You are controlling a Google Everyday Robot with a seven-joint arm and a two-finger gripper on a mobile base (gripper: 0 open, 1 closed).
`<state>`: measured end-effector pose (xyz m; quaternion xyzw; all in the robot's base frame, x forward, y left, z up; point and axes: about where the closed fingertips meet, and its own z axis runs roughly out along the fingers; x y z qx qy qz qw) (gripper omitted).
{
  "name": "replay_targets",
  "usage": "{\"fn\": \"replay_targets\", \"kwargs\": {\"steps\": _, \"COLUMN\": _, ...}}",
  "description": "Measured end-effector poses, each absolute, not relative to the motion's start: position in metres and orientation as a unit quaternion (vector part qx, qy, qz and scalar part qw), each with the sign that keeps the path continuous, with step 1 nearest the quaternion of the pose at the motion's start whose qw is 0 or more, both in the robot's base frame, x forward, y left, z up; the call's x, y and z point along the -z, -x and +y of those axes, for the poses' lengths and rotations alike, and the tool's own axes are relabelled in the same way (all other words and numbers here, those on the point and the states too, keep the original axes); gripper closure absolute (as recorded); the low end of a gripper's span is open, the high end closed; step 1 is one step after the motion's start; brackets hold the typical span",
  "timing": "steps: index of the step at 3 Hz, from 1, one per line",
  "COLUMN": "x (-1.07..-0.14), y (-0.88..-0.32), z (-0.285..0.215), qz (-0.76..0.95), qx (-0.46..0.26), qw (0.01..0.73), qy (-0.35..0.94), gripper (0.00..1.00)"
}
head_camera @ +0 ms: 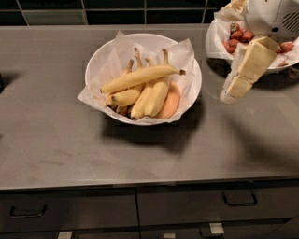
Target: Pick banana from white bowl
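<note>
Here, the banana (140, 78) lies across the top of the fruit in the white bowl (92, 65), running from lower left to upper right. Its dark brown stem tip points toward the bowl's right rim. Under it sits a bunch of shorter curved bananas (152, 95) with their stems pointing to the back. A pale orange piece of fruit (171, 101) rests against the right side of the bunch. Crinkled white paper (181, 50) lines the bowl and spills over its rim at the left and the front. The bowl stands on a grey countertop (70, 140), toward the back and about mid-width.

The gripper (231, 93) hangs at the upper right, well apart from the banana and off to the right of the white bowl. Its cream-coloured body slants down and to the left from a rounded white wrist housing (271, 16), and its tip is above the bare counter. Whether it is open or closed cannot be told from this angle, and nothing shows in its grasp.

Behind the gripper, a second paper-lined bowl (212, 44) holds red strawberries (238, 36). Dark tiles (117, 11) back the counter, and drawers with dark handles (239, 201) run below its front edge.
</note>
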<state>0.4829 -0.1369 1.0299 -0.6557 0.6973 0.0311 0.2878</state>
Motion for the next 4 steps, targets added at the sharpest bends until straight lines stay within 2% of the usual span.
{"fn": "replay_targets", "kwargs": {"steps": 1, "x": -1.022, "y": -0.488, "z": -0.118, "qz": 0.686, "qx": -0.061, "qw": 0.293, "qy": 0.664, "gripper": 0.0}}
{"fn": "replay_targets", "kwargs": {"steps": 2, "x": -1.009, "y": -0.496, "z": -0.092, "qz": 0.668, "qx": -0.099, "qw": 0.292, "qy": 0.677, "gripper": 0.05}}
{"fn": "replay_targets", "kwargs": {"steps": 3, "x": -1.009, "y": -0.496, "z": -0.092, "qz": 0.668, "qx": -0.1, "qw": 0.292, "qy": 0.677, "gripper": 0.23}}
{"fn": "replay_targets", "kwargs": {"steps": 4, "x": -1.008, "y": -0.497, "z": -0.091, "qz": 0.668, "qx": -0.1, "qw": 0.292, "qy": 0.677, "gripper": 0.27}}
